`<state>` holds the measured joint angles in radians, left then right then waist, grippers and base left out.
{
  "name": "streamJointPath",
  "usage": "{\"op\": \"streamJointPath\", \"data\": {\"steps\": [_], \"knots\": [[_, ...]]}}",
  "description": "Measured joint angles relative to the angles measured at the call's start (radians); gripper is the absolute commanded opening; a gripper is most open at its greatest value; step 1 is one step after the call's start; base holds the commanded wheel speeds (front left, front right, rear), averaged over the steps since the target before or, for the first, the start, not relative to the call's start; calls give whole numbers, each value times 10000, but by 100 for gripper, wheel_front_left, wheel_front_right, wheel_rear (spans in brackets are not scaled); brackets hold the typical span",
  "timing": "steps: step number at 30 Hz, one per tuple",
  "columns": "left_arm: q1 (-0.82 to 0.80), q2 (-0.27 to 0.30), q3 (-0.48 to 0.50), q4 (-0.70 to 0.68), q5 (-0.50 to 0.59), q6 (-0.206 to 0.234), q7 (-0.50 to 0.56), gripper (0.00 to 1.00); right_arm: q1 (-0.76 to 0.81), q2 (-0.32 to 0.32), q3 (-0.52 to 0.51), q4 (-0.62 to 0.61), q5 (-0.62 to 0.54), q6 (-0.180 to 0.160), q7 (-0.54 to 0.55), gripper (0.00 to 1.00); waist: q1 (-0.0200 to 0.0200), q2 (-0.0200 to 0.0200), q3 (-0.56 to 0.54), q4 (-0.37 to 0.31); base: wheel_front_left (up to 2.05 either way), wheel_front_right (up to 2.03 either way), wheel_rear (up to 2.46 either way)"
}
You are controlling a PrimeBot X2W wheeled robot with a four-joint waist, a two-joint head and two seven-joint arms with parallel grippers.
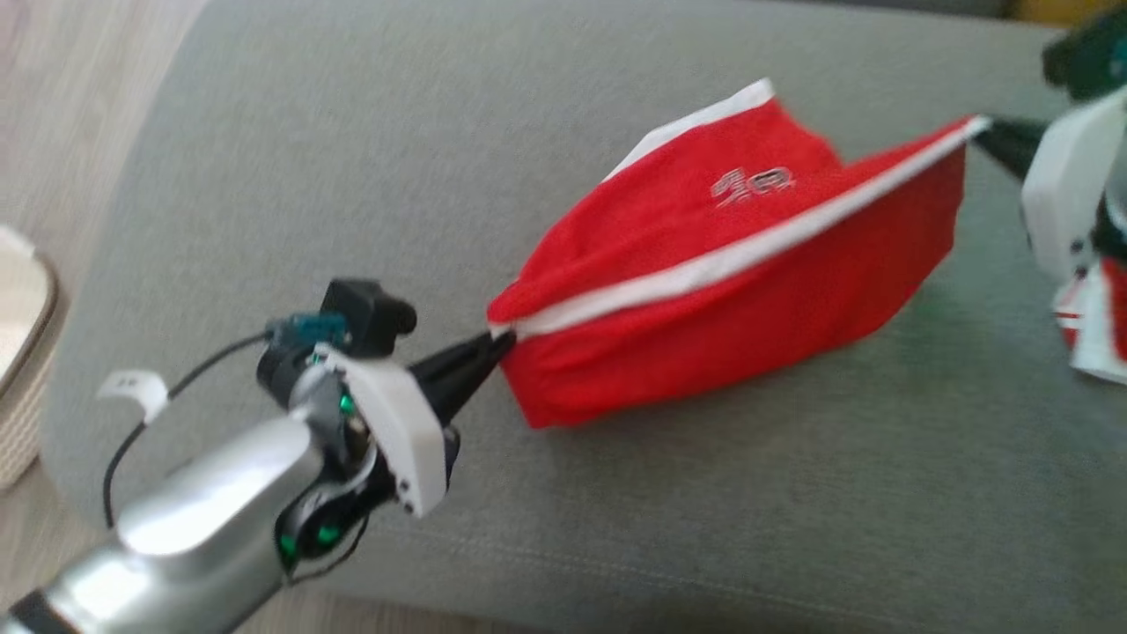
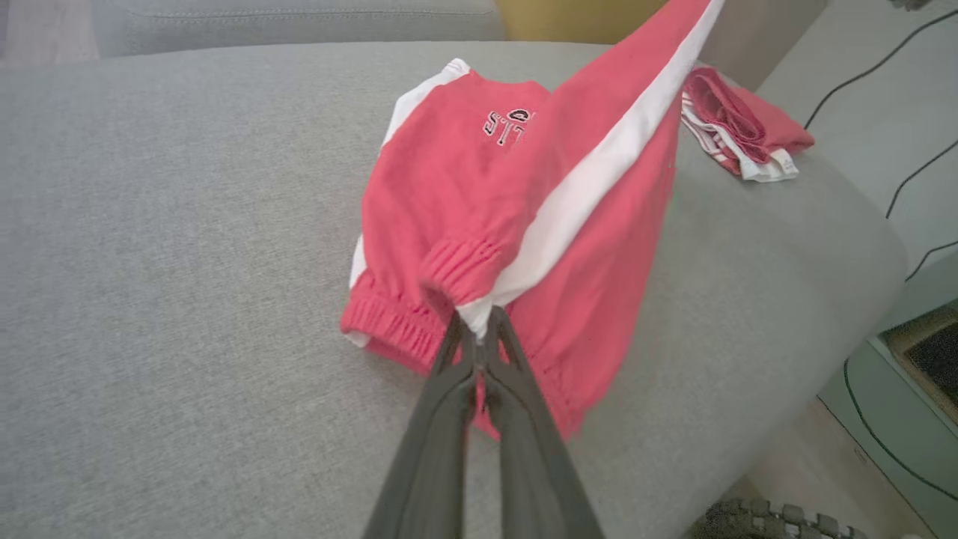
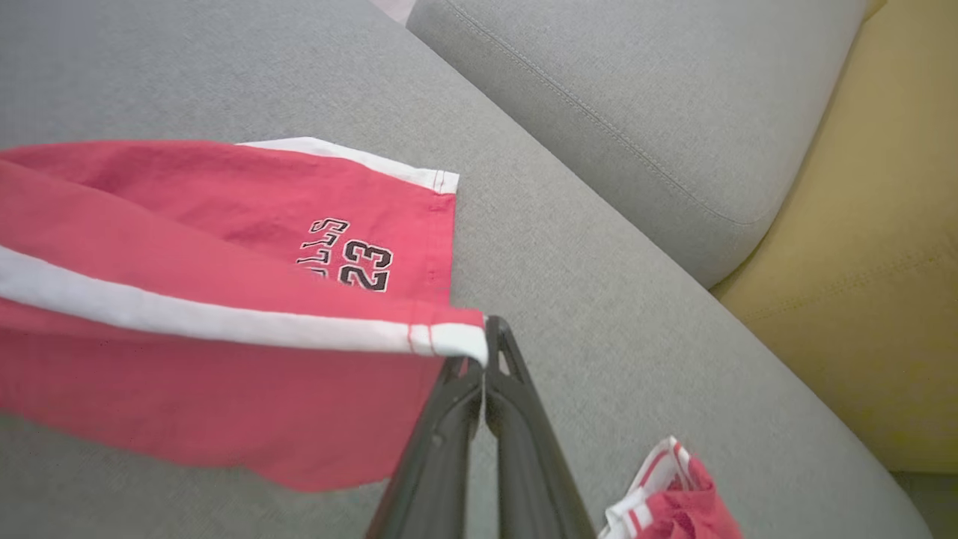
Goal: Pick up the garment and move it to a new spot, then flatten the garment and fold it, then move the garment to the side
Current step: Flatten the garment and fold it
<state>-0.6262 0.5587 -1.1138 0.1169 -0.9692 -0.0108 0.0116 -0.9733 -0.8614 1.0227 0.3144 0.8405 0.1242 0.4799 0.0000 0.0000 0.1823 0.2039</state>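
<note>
Head view: I count two tools, both on the one garment, red shorts with a white side stripe. The left tool, at the garment's 8 o'clock, has its fingers pressed together on the waistband end of the stripe. The right tool, at 2 o'clock, pinches the hem end. The stripe runs taut between them, and the cloth hangs from it with its lower fold resting on the grey sofa. My judgement: it is held by both ends of the stripe so that side can be folded over onto the other. One basket sits at the frame's 9 o'clock, off the sofa. Left wrist view: the fingers are closed on the gathered elastic where the stripe ends. One second garment, red and white and bunched, lies at 2 o'clock near the sofa edge, apart from the held one. Right wrist view: the fingers are shut on the stitched hem corner, with printed numerals at 10 o'clock of the grip. One yellow cushion is at 3 o'clock.
</note>
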Motion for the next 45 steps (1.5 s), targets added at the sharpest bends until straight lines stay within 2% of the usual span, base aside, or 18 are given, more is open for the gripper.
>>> {"op": "streamJointPath", "data": {"steps": [12, 25, 26, 27, 28, 29, 38, 45], "knots": [[-1435, -1457, 205, 2165, 161, -662, -625, 0, -2345, 769, 861, 1987, -688, 0, 33, 0, 2, 0, 1758, 1179, 0, 0, 0], [-2302, -2476, 244, 4109, 259, -1049, -1383, 0, -3145, 1319, 1703, 3664, -499, 0, -978, 0, 0, 0, 2722, 1760, 0, 0, 0], [-2327, -2531, 219, 4215, 259, -1051, -1432, 3, -3177, 1354, 1739, 3762, -470, 0, -1074, 0, 0, 0, 2739, 1762, 0, 0, 0], [-2352, -2579, 190, 4322, 259, -1074, -1465, 36, -3230, 1398, 1755, 3881, -470, 0, -1191, 37, 1, 0, 2753, 1761, 0, 0, 0], [-2384, -2621, 157, 4428, 259, -1095, -1473, 88, -3297, 1452, 1755, 4010, -466, 0, -1346, 100, 1, 0, 2767, 1757, 0, 0, 0], [-2406, -2671, 148, 4523, 259, -1097, -1557, 100, -3354, 1519, 1749, 4151, -460, 0, -1503, 100, 0, 0, 2779, 1749, 0, 0, 0], [-2435, -2801, 226, 5369, 249, -1101, -2025, 100, -3458, 2209, 1498, 5183, -142, 0, -2972, 100, 1, 0, 2582, 1444, 0, 0, 0], [-2358, -2786, 1003, 5519, -75, -660, -2475, 100, -3008, 2541, 690, 5772, 247, 0, -4683, 100, 0, 0, 1948, 1126, 0, 0, 0]]}}
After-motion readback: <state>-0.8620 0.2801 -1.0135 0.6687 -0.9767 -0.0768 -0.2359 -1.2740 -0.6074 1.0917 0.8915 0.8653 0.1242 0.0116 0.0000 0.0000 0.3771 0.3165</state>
